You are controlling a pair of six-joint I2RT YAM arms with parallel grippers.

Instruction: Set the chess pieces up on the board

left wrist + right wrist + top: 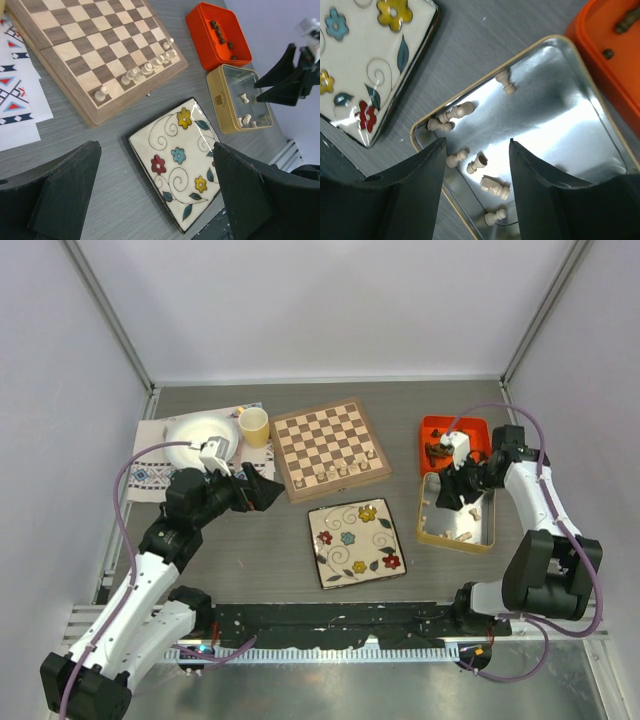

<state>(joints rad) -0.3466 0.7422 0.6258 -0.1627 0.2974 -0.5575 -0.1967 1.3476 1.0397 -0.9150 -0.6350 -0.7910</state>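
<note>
Grey woodgrain table [280,550]; plain pale walls [330,300].

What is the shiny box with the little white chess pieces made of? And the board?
The box looks like metal, probably tin: its inside gleams silver. The chessboard looks like wood, smooth and matte; grain shows on its border.

Chessboard [330,448] at the back middle of the table [270,560], containers to its right.
A row of chess pieces [345,470] stood on the board along its near edge, toward the right corner. The square plate [357,540] lay just before the board. Right of the plate sat a tin [430,525] with more pieces [490,185] lying in it, and a tub [476,430] of pieces [220,32] just behind the tin. Left of the board stood a cup [254,426], then a bowl [190,435] on a mat [145,475]. The right gripper [477,150] hung over the tin.
</note>
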